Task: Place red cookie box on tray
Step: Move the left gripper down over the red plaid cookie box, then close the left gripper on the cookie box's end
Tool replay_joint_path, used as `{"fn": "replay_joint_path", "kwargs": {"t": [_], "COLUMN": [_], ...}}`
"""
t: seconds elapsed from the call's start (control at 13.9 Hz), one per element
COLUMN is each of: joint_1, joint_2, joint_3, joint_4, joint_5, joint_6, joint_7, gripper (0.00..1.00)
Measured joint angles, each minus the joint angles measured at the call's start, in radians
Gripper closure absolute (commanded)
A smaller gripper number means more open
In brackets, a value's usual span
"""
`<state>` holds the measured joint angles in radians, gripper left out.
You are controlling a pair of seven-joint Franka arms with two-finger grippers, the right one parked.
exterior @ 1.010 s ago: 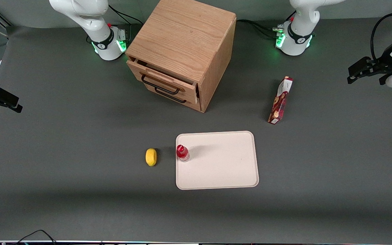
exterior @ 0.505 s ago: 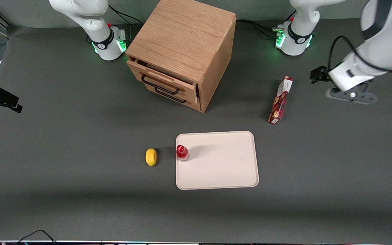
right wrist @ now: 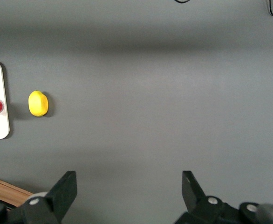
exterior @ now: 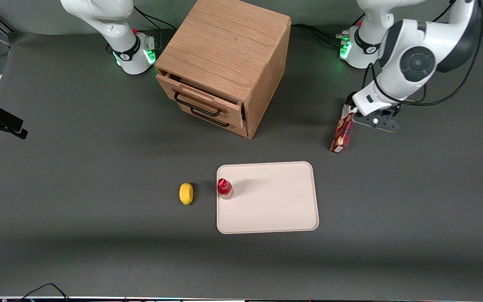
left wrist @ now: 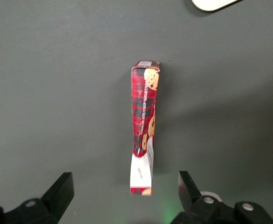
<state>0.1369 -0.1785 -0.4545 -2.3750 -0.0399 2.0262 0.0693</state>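
Your hand (left wrist: 125,198) hangs above the red cookie box (left wrist: 144,128) w/ fingers spread wide, nothing held. Box lies on the table at approx 1 o'clock from the tray (exterior: 275,209), well apart. Drop straight, straddle its narrow width, centre first, then pinch.

My gripper (left wrist: 126,196) hangs spread above the cookie box (exterior: 344,130), which lies on the table (exterior: 99,167) near the tray (exterior: 275,209), farther from the front camera.

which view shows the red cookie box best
The left wrist view: the whole red cookie box lies unblocked below the open gripper. In the front view the working arm covers one end of it; the right wrist view misses it.
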Motion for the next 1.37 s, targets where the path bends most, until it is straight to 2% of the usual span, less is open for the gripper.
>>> {"fn": "replay_joint_path", "kwargs": {"t": [0.36,0.65,0.94,1.23,1.3,1.37], "joint_1": [-0.001,-0.012,-0.013,-0.013,-0.013,-0.013], "joint_2": [0.001,0.059,0.132,0.164,0.171,0.18], "joint_3": [-0.056,-0.067,-0.066,-0.041,-0.017,0.009], "joint_4": [-0.235,-0.329,-0.332,-0.333,-0.334,-0.334], "joint_5": [0.0,0.0,0.0,0.002,0.002,0.002], "joint_6": [0.358,0.572,0.657,0.67,0.678,0.693], "joint_7": [0.009,0.029,0.053,0.087,0.113,0.137], "gripper": [0.0,0.0,0.0,0.0,0.01,0.11]}}
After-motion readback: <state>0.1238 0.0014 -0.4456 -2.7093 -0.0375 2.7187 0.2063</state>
